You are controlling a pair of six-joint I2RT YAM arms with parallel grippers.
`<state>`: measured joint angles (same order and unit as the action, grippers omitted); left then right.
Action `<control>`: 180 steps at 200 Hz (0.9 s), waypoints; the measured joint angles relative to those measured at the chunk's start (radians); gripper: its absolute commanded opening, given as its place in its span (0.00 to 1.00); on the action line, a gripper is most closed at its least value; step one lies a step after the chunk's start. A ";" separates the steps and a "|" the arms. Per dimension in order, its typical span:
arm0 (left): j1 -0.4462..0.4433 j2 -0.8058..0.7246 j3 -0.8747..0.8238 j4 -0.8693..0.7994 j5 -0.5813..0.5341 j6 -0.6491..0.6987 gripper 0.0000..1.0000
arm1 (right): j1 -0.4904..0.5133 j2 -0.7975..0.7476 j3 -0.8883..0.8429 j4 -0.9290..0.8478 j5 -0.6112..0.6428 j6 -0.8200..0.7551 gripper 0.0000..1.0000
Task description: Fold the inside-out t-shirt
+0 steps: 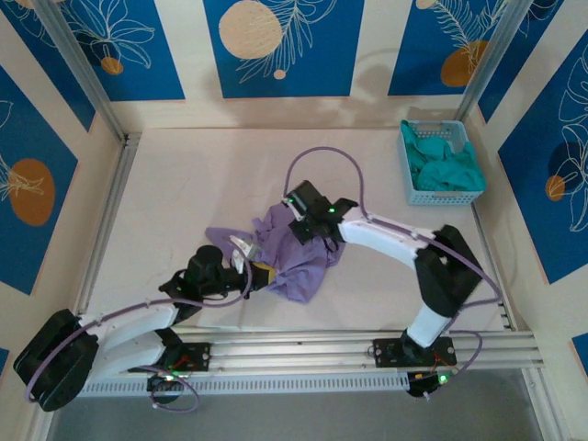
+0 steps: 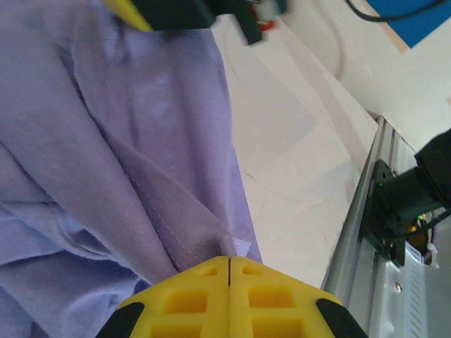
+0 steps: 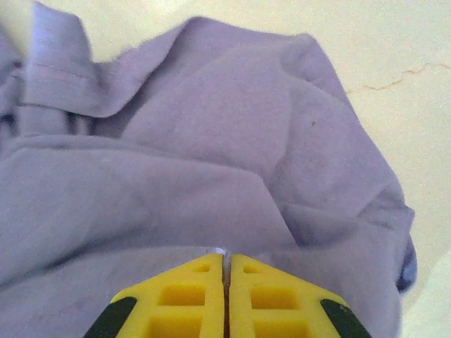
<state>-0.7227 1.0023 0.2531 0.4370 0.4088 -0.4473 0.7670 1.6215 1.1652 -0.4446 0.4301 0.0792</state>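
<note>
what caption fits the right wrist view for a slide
Right end effector shut on a fold of the crumpled lavender t-shirt on the pale table

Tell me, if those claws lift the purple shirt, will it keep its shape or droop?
Probably droop: the t-shirt lies crumpled in soft folds. It seems light, thin cloth fitting between the shut fingers of the left claw and right claw. Unlikely to roll or break.
</note>
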 measured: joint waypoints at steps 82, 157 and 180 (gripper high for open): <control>0.004 -0.137 0.000 -0.006 -0.097 -0.017 0.00 | -0.234 -0.415 -0.344 0.287 -0.496 0.095 0.04; 0.022 -0.162 -0.048 0.082 -0.226 -0.148 0.00 | -0.330 -0.723 -0.736 0.708 -0.758 0.228 0.00; 0.022 -0.160 -0.065 0.109 -0.235 -0.163 0.00 | -0.330 -0.754 -0.779 0.776 -0.764 0.266 0.00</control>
<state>-0.7006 0.8421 0.1883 0.5465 0.1738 -0.6102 0.4374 0.8673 0.3866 0.3317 -0.3336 0.3454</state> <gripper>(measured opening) 0.046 0.077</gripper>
